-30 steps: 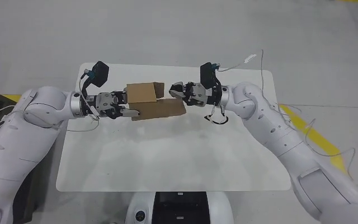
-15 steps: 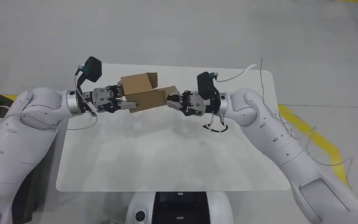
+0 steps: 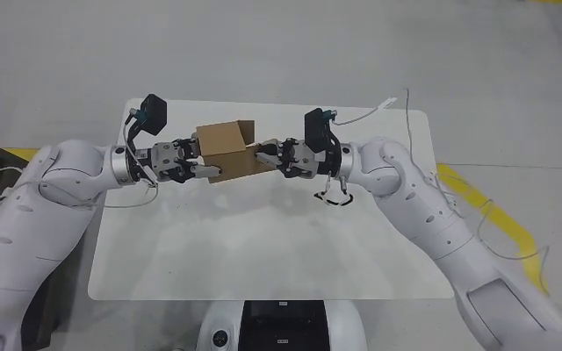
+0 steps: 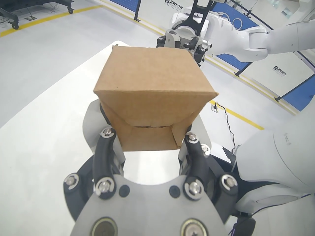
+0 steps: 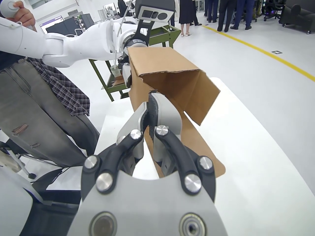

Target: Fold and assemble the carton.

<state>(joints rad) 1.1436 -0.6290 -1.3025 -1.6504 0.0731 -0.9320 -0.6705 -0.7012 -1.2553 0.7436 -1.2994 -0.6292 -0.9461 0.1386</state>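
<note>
**Carton held by the left gripper, over the table**

Top view: The brown carton (image 3: 226, 151) sits over the far part of the white table (image 3: 263, 254), between the two arms. The left gripper (image 3: 197, 165) is at one end and the right gripper (image 3: 264, 158) at the other. Both touch cardboard.

Left wrist view: The carton (image 4: 152, 84) is directly ahead of the left gripper (image 4: 147, 137), with its near open end set between the fingers (image 4: 94, 116). The fingers are spread wide, one against each side wall, clamping the box across its width. An inner flap is folded in at that end. The right gripper (image 4: 183, 45) is just past the far edge.

Right wrist view: The carton (image 5: 167, 74) is just ahead, open end facing the camera, with one flap hanging toward the table (image 5: 258, 148). The right gripper (image 5: 150, 100) has its fingers (image 5: 167, 116) pressed nearly together at the carton's open end. The left gripper (image 5: 124, 72) is at the far end.
</note>
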